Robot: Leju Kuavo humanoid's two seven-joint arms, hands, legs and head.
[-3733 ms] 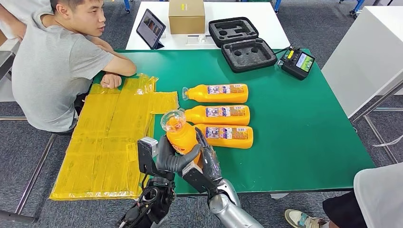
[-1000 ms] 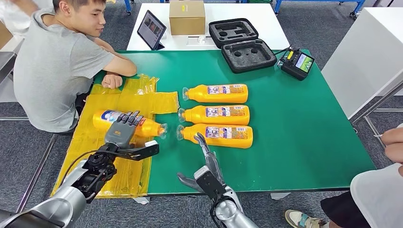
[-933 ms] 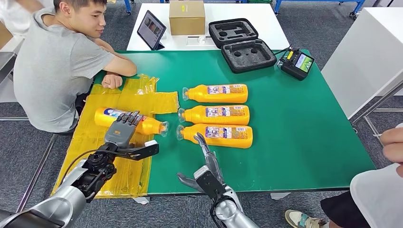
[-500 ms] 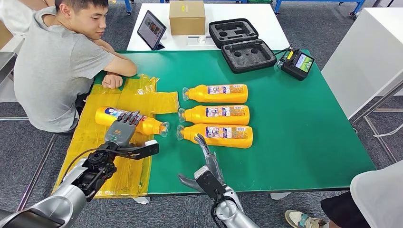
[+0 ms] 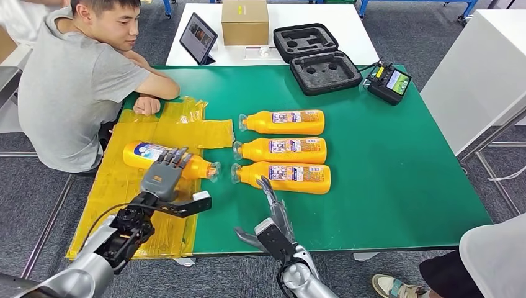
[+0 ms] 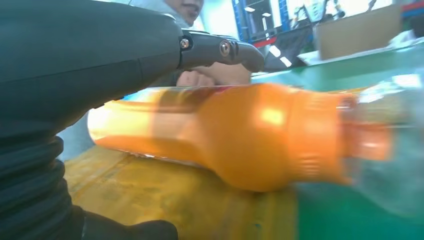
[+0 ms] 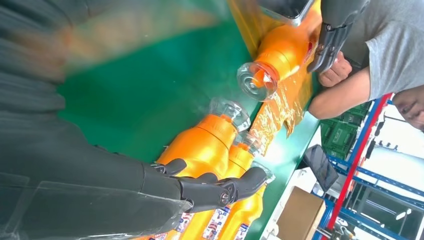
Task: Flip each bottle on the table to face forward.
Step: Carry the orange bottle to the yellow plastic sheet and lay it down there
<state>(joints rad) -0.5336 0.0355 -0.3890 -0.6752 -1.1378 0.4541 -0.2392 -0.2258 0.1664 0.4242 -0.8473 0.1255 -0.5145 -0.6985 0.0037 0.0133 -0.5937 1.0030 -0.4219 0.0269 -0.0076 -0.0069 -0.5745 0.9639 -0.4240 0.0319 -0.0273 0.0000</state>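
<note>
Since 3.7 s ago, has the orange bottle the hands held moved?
Yes. The orange plastic bottle went left, from above the green table's near edge onto the yellow sheet, lying under the left hand.

The bottles (image 5: 285,149) were glossy orange plastic with clear caps and paper labels, the table (image 5: 403,174) matt green, the sheet (image 5: 136,205) crinkled shiny yellow film, the case (image 5: 317,59) black foam.

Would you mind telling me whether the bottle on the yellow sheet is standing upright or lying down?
Lying down. The bottle rests on its side on the yellow sheet, cap pointing toward the three other bottles, with the left hand over its middle.
</note>
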